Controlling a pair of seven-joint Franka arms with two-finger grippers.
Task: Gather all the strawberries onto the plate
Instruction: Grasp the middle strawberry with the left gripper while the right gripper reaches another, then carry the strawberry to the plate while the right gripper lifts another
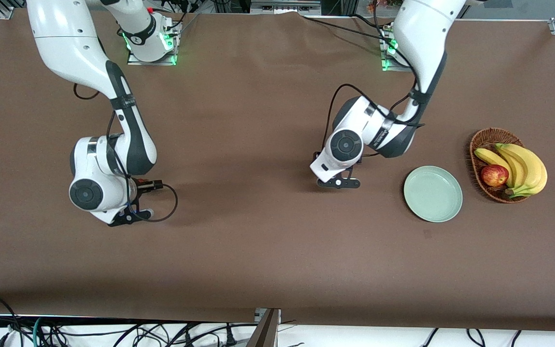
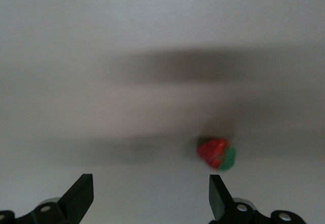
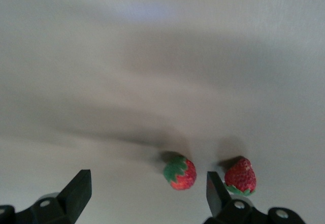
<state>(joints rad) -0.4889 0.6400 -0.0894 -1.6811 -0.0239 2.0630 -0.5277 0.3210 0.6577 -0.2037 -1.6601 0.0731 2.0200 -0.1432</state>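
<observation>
Strawberry (image 2: 216,154) lies below the left gripper's (image 2: 151,196) spread fingers (untouched).

The desk (image 1: 268,250) is covered in plain brown cloth. A mint plate (image 1: 433,193) lies bare on it toward the left arm's end. Just beside the plate, closer to that end, sits a wicker basket (image 1: 481,140). One strawberry (image 2: 216,154) lies on the cloth under the left arm's wrist. Two more, a strawberry (image 3: 180,172) and another strawberry (image 3: 240,176), lie close together but apart under the right arm's wrist.
</observation>
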